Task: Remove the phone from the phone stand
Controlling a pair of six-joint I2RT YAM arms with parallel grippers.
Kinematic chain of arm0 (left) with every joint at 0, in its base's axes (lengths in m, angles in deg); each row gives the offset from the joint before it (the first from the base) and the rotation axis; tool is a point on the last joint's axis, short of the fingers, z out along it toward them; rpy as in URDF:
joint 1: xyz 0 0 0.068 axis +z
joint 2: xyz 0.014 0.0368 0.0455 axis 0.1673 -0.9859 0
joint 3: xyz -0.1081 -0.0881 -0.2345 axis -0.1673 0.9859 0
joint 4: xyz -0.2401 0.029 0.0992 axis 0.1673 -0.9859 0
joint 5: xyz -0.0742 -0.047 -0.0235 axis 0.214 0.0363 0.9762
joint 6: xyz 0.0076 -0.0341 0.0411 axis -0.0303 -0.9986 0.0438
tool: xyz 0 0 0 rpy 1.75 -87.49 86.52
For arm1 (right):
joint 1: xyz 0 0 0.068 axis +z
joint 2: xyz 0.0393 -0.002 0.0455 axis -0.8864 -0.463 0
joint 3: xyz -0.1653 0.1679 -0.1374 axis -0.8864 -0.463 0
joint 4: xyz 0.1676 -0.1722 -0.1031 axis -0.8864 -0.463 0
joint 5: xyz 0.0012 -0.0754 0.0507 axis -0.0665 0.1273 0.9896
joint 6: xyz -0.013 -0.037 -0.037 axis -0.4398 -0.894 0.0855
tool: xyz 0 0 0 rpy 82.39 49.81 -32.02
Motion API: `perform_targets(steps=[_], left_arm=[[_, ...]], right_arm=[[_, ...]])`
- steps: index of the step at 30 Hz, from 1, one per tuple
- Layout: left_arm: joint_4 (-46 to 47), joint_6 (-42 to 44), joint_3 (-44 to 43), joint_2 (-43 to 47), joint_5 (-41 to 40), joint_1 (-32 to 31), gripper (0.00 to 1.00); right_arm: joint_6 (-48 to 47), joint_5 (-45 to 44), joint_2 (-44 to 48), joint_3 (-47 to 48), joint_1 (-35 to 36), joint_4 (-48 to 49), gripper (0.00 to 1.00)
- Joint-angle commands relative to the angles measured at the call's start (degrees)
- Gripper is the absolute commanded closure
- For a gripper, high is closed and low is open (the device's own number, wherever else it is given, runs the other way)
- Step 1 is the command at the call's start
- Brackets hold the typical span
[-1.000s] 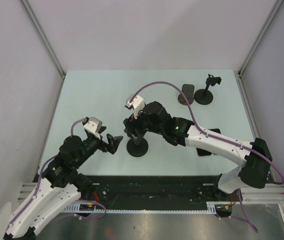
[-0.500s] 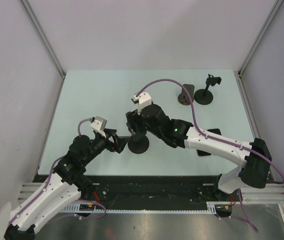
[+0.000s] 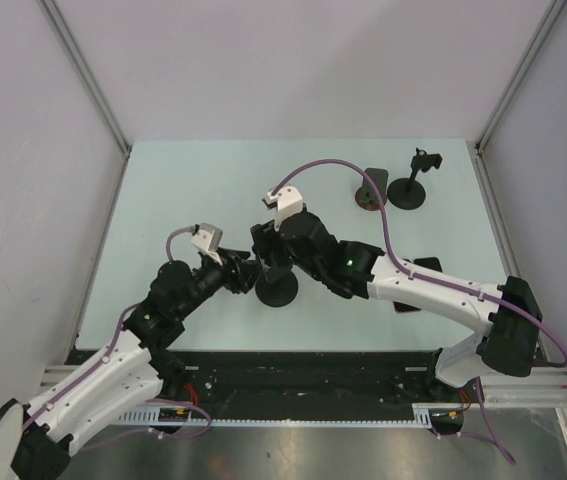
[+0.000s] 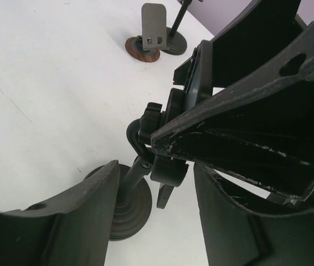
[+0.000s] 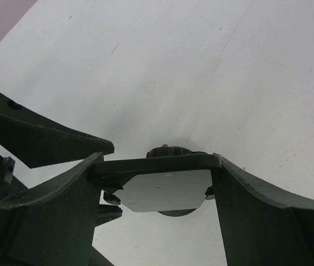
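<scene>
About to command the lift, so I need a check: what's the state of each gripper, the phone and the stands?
Phone stand: upright, loaded.
Phone: seated in that stand, gripped at both edges.
Right gripper: shut on the phone.
Left gripper: open, straddling the stand's stem.
Brown-based stand: upright, empty.
Black clamp stand: upright, empty.

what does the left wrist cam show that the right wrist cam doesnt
Only the left wrist view: the stem and clamp of the phone stand seen side-on, between the fingers of the open left gripper. It also shows two spare stands at the far table edge, a brown-based stand and a black-based stand.
Only the right wrist view: the flat face of the phone, spanning the fingers of the right gripper, which grip its edges.
Both: the phone, part of the phone stand, the pale table and the other arm's fingers.
</scene>
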Motion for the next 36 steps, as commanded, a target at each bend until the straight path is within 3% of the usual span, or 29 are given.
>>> perform_targets(steps=[1,6,11,12,13,26,36], left_arm=[[5.7,0.6,-0.2,-1.7,0.4,-0.3,0.43],[6.4,0.7,-0.2,-3.5,0.9,-0.3,0.55],[6.4,1.8,0.4,-3.0,0.8,-0.3,0.86],[6.3,1.9,0.6,-2.8,0.5,-0.3,0.96],[6.2,1.9,0.7,-2.3,0.0,-0.3,0.99],[1.5,3.2,0.1,-0.6,1.5,0.3,1.00],[1.5,0.6,-0.1,-1.2,15.7,7.7,1.00]], right_arm=[[1.7,-1.4,1.9,0.1,0.8,0.4,1.00],[1.9,-1.4,2.1,0.1,0.8,0.1,1.00],[1.6,-1.6,2.3,0.0,0.8,-0.4,1.00],[0.9,-2.1,2.3,0.0,0.7,-0.7,1.00],[0.7,-2.3,2.7,0.0,0.6,-0.9,1.00],[-6.6,9.6,6.8,-1.9,-6.4,-3.0,1.00],[-9.3,15.0,7.3,-2.1,-8.6,-5.0,1.00]])
